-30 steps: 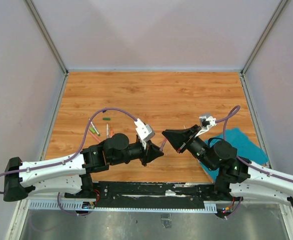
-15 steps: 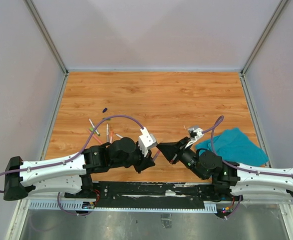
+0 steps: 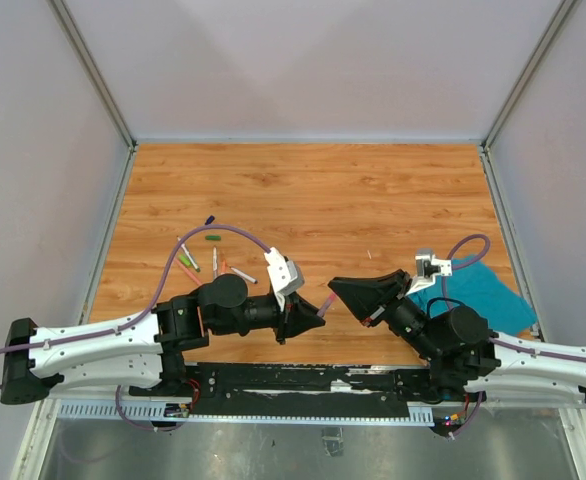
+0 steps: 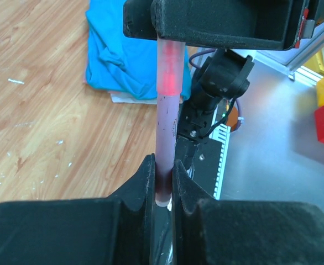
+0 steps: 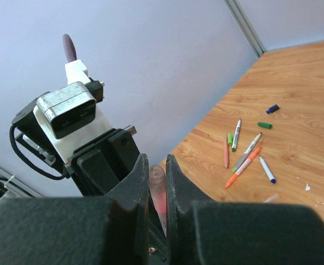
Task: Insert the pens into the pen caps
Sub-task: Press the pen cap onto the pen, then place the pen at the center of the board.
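Pale pink pen clamped in the left tool — its translucent pink cap pinched by the right tool.

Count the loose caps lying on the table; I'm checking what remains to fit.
3: a dark blue cap and a green cap, close together on the table beyond the scattered pens, and a light green cap among the pens. Others may hide among those pens.

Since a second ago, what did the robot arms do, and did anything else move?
The right gripper dropped toward the table's near edge, then eased back to the right, keeping the pink cap pinched. The left gripper barely shifted and kept hold of the pink pen, tip to tip with the other. Nothing was let go. The loose pens and blue cloth stayed put.
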Tool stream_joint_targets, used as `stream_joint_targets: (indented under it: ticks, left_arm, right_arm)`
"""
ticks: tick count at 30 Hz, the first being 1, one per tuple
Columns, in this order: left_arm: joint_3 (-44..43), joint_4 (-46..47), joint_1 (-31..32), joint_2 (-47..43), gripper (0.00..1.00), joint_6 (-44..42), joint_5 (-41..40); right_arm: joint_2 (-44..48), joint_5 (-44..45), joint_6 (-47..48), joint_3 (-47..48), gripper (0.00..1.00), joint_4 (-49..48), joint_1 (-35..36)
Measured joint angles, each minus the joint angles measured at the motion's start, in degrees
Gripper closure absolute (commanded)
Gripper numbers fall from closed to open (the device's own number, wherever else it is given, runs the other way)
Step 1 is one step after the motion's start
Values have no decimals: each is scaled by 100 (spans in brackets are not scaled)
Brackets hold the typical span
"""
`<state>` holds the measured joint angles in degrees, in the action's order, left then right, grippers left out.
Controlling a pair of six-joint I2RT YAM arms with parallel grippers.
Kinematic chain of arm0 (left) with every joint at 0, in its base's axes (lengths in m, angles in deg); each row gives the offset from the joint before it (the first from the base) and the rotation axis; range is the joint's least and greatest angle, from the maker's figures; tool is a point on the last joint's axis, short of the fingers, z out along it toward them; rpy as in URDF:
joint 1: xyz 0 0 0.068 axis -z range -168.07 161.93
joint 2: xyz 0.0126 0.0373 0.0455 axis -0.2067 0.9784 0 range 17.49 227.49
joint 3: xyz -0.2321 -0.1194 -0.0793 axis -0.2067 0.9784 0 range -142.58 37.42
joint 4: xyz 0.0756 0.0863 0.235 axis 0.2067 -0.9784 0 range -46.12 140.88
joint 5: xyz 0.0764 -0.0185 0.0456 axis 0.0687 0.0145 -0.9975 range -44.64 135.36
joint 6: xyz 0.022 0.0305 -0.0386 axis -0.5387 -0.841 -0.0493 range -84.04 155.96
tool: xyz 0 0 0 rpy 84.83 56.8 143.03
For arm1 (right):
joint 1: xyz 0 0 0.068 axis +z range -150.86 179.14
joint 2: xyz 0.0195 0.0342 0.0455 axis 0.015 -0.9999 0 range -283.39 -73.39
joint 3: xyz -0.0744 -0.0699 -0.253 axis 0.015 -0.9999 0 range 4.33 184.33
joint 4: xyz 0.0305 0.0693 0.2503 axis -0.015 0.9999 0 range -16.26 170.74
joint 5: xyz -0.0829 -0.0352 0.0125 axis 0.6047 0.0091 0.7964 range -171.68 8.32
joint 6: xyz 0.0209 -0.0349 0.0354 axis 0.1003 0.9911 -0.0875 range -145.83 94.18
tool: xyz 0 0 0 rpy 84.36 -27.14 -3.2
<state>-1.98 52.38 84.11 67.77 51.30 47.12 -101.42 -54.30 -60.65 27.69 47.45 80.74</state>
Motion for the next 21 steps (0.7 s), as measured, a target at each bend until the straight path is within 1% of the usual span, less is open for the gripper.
stream_joint_targets:
  ticks: [4,5,9,14,16,18,21]
  left_arm:
    - [0,68,0,-28,100,0,68]
    - [0,61,0,-28,99,0,68]
    - [0,74,0,-28,100,-9,55]
    - [0,382,-2,-28,100,-66,-90]
    - [-2,1058,-94,-81,99,-57,-398]
    - [-2,1491,-177,-216,99,-48,-623]
    - [0,1792,-190,-363,100,-7,-774]
  right_arm:
    - [-90,-83,42,-9,99,-229,0]
    - [-120,-83,59,9,98,-232,0]
    - [-162,-57,225,203,85,46,0]
    - [-258,-46,651,785,72,837,20]
    - [-345,-179,907,949,69,1453,153]
    - [-435,-243,1165,1014,65,1954,240]
    - [-527,-278,1572,1217,62,2621,264]
